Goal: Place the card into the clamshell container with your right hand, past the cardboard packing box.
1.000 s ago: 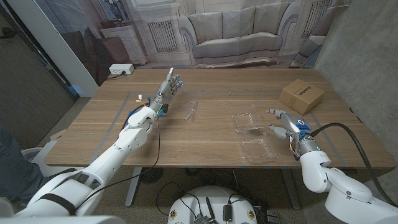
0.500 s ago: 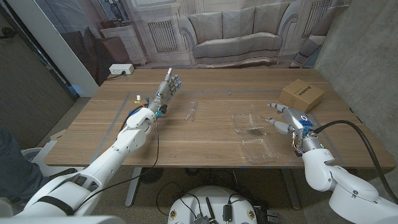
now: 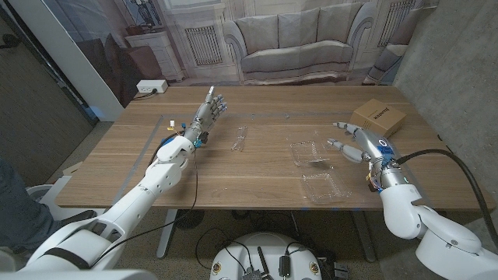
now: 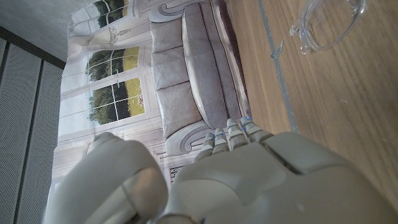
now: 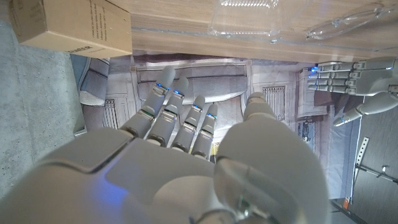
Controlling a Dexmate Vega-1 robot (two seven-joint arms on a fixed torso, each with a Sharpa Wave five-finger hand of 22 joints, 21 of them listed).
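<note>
The clear clamshell container lies open on the table's right half, its two halves spread side by side. A small clear card lies on the wood near the middle, also seen in the left wrist view as the card. The cardboard packing box stands at the far right. My right hand hovers between the clamshell and the box, fingers spread, holding nothing. My left hand is on the left, fingers straight and pointing away, holding nothing, a short way left of the card.
Blue tape lines cross the wooden table. A small yellow-and-white connector hangs from the left wrist's wiring. A white power strip sits on the table's far left corner. In the right wrist view the left hand shows beyond the clamshell.
My right hand has lifted and moved away from the table's front edge, toward the cardboard box. The left arm, card and clamshell have stayed put.
</note>
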